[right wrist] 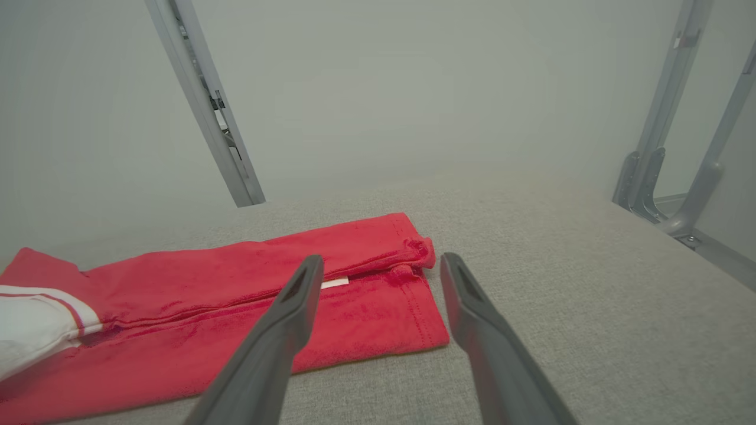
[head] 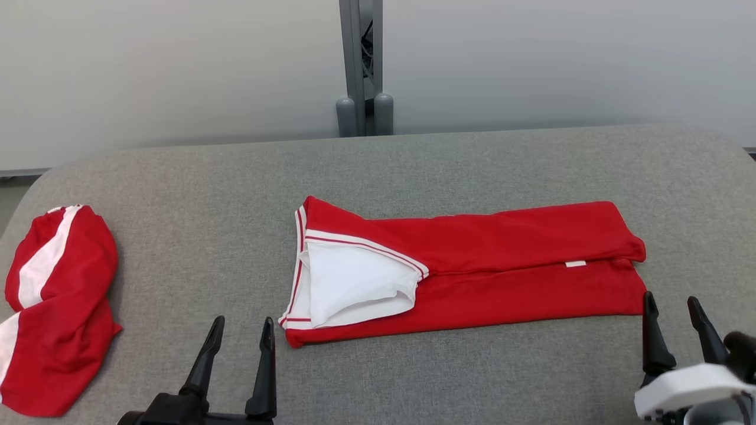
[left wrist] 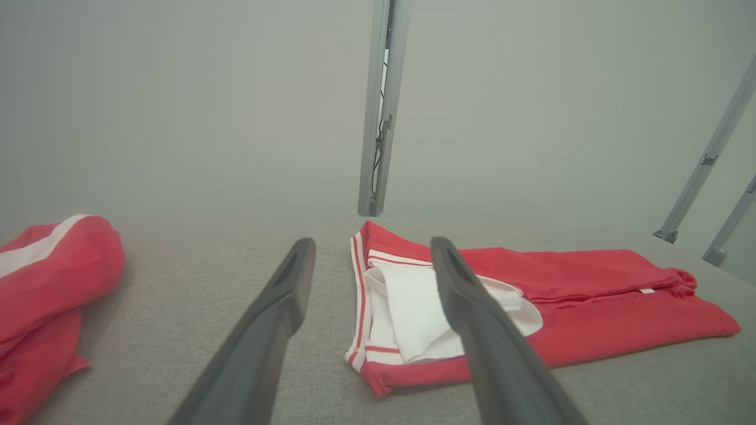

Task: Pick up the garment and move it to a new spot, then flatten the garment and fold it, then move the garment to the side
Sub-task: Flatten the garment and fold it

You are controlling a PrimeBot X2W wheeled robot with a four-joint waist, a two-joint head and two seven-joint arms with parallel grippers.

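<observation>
Lying folded into a long band across the middle of the table (head: 177, 177), the red garment (head: 502, 283) shows a white sleeve (head: 354, 283) with striped trim at its left end and a small white tag (head: 575, 264) near its right end. A second red-and-white garment (head: 59, 307) sits bunched at the table's left edge, well apart from the first. The left gripper (head: 243, 324) hovers near the band's left front corner, fingers spread and empty; the right gripper (head: 671, 300) hangs just beside the right front corner, fingers likewise apart, holding nothing. Grey woven fabric covers the round-cornered table; behind it a grey metal post (head: 360, 65) rises against a pale plain wall (head: 147, 71)
</observation>
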